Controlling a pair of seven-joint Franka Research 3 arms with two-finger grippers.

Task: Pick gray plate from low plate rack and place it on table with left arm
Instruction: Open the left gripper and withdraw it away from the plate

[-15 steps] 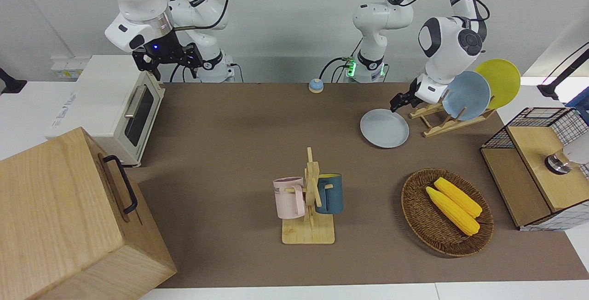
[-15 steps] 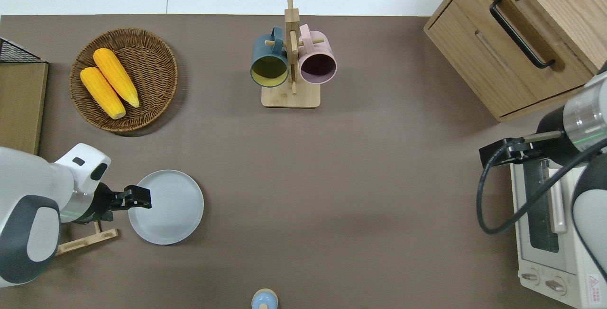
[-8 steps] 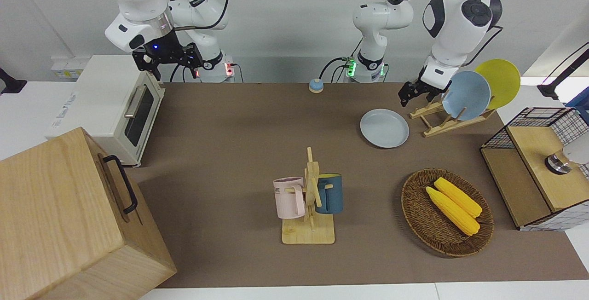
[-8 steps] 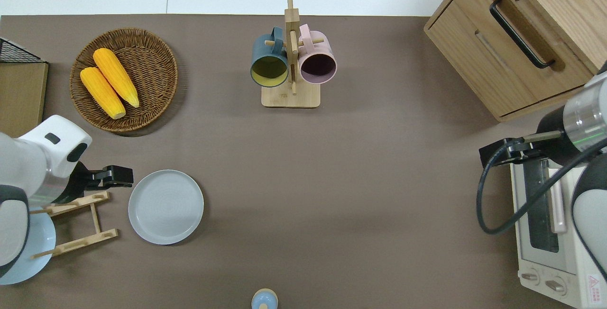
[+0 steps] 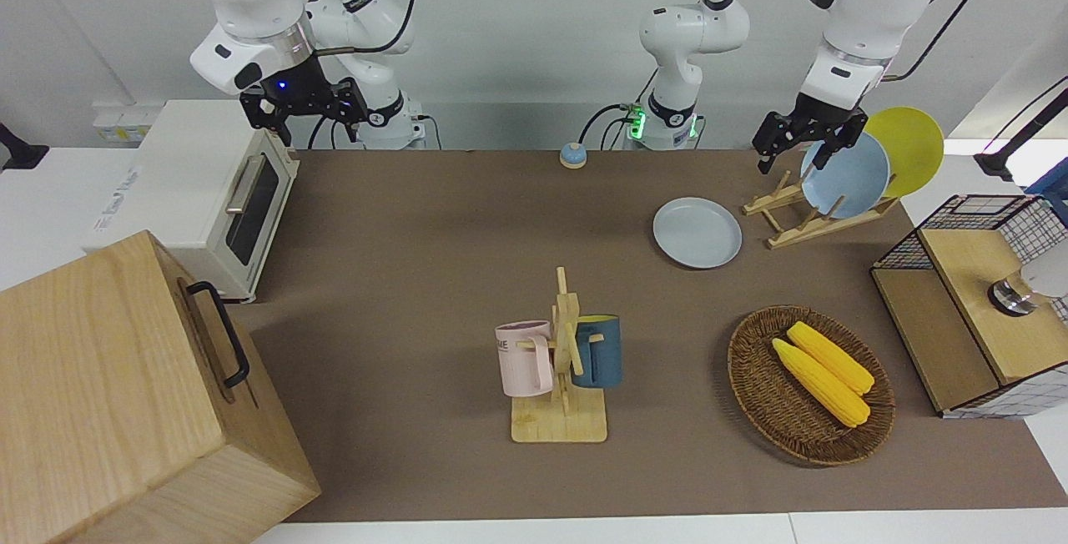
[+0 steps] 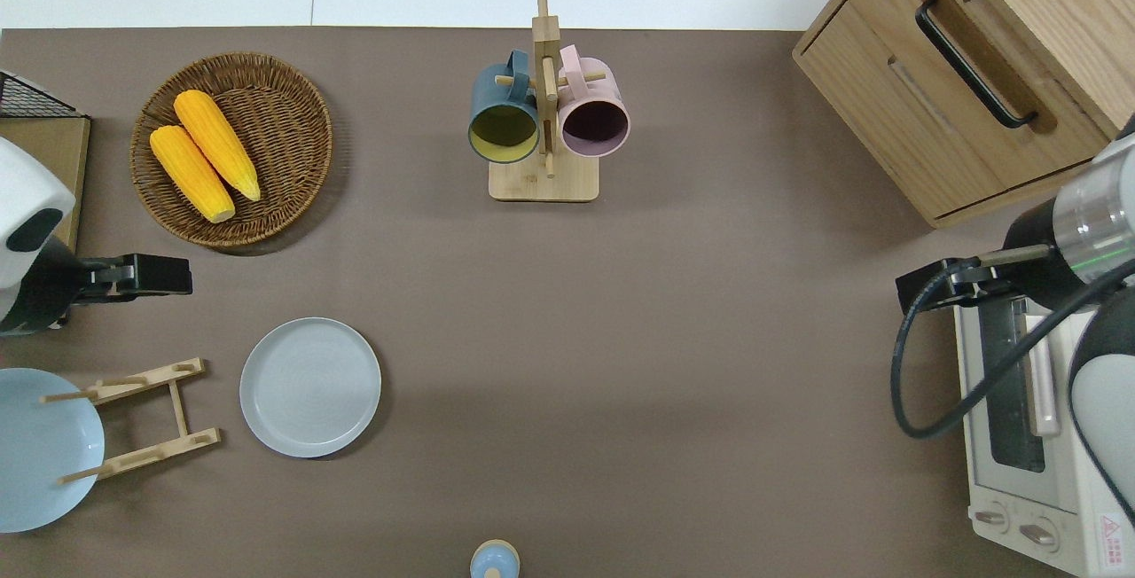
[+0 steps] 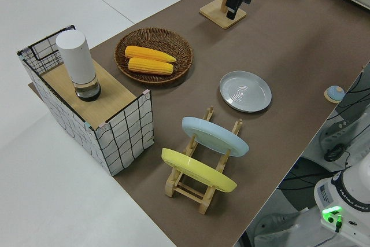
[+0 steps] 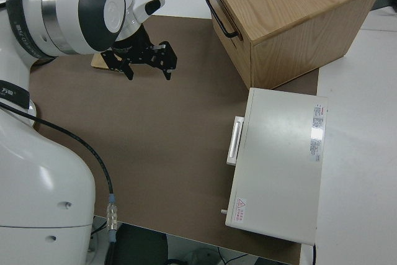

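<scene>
Already the gray plate (image 5: 697, 232) lies flat on the surface (image 5: 434, 244) just beside the low plate rack (image 5: 805, 214), well below the left arm's empty, open jaws. Little risk remains unless a low swing knocks the light-blue plate (image 5: 845, 173).

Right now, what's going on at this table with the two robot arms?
The gray plate lies flat on the table, beside the low plate rack, which holds a light-blue plate and a yellow plate. The left gripper is up in the air, open and empty, over bare table between the rack and the corn basket. The right arm is parked. The placing looks done.
</scene>
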